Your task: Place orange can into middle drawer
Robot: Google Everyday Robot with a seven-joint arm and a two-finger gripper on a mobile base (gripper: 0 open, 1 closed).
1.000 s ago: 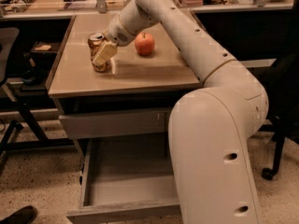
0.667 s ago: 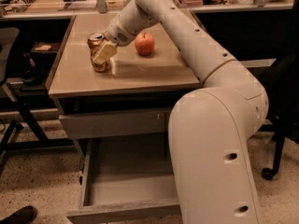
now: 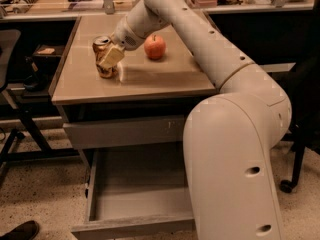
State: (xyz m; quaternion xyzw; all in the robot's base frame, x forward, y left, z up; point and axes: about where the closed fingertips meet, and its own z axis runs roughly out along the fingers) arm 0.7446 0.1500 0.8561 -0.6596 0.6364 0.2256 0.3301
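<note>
The tool apparently grips the orange can on the tabletop, near the apple.

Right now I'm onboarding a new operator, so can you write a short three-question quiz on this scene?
1. True or false: the orange can already lies inside the middle drawer.
2. Multiple choice: where is the end effector? A) at the orange can, over the tabletop; B) inside the middle drawer; C) down at the floor.
3. Fill in: the middle drawer stands pulled ____.

Key: 1 false, the can stands on the tabletop; 2 A; 3 open.
</note>
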